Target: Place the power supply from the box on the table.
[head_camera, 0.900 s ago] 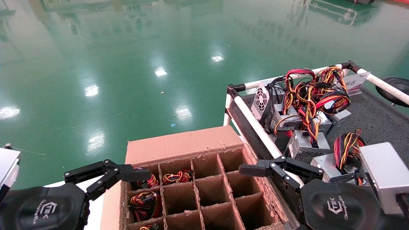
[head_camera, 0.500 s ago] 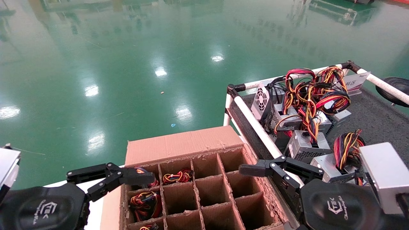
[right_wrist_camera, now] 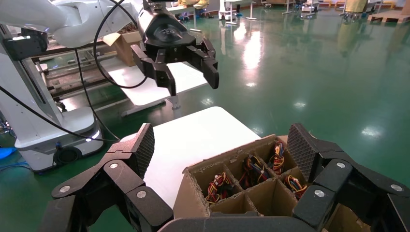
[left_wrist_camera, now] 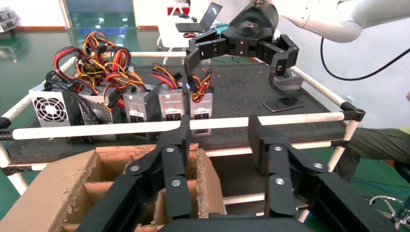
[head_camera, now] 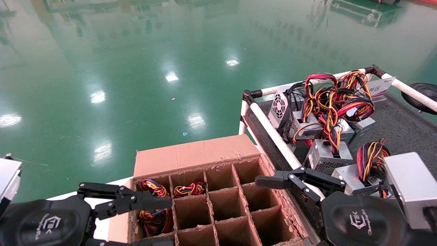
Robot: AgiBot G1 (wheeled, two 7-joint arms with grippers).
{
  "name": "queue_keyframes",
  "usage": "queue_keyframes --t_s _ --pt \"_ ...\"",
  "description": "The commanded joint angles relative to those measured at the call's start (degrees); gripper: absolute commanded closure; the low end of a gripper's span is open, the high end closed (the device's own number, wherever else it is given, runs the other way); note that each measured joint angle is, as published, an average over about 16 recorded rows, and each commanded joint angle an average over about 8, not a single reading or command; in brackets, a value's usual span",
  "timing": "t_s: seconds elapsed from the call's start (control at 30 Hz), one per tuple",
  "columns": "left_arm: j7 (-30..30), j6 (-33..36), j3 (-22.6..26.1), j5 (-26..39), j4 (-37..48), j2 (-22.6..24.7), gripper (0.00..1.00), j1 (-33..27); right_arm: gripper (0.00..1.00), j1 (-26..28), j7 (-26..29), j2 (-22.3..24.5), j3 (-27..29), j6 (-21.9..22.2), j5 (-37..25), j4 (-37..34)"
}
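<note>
The box [head_camera: 194,153] shows its cardboard grid of cells. Wire bundles of power supplies [head_camera: 189,188] fill the far-left cells, also seen in the right wrist view [right_wrist_camera: 217,186]. My left gripper [left_wrist_camera: 218,131] is open and empty. One finger [head_camera: 150,204] reaches over the left column of cells above a wire bundle [head_camera: 153,218], and the box's end wall [left_wrist_camera: 205,179] lies between the jaws. My right gripper [right_wrist_camera: 223,147] hangs open and empty at the box's right edge, by the table's white rail [head_camera: 273,135]. The grey felt table [head_camera: 403,130] lies to the right.
Several power supplies with tangled wires [head_camera: 327,155] lie on the table near the rail. A white board [right_wrist_camera: 193,135] sits left of the box. Glossy green floor [head_camera: 153,68] stretches beyond. The box's right cells [head_camera: 222,201] hold nothing.
My left gripper has stayed in place while its fingers have been closing. The right arm has not moved.
</note>
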Motion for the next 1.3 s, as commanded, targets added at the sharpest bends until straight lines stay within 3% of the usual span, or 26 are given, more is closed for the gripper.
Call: queue_keyframes --t_s 0.03,0.63,0.67,0.7,0.9,0.93,1.3 --pt "0.00 0.00 0.00 0.00 0.00 0.00 1.00 0.00 0.00 0.00 0.00 0.00 0.00 0.00 0.00 0.00" --pt "0.00 0.00 0.00 0.00 0.00 0.00 1.00 0.00 0.00 0.00 0.00 0.00 0.00 0.00 0.00 0.00" --pt "0.00 0.00 0.00 0.00 0.00 0.00 0.95 0.00 0.00 0.00 0.00 0.00 0.00 0.00 0.00 0.00" --pt "0.00 0.00 0.00 0.00 0.00 0.00 0.84 0.00 0.00 0.00 0.00 0.00 0.00 0.00 0.00 0.00" --pt "0.00 0.00 0.00 0.00 0.00 0.00 0.10 0.00 0.00 -0.05 -0.04 0.07 -0.05 0.03 -0.19 0.02" --pt "0.00 0.00 0.00 0.00 0.00 0.00 0.02 0.00 0.00 -0.07 -0.07 0.13 -0.11 0.09 -0.42 0.02" --pt "0.02 0.01 0.02 -0.01 0.03 0.00 0.00 -0.02 0.00 -0.62 0.66 1.80 -1.69 2.21 -5.78 0.31"
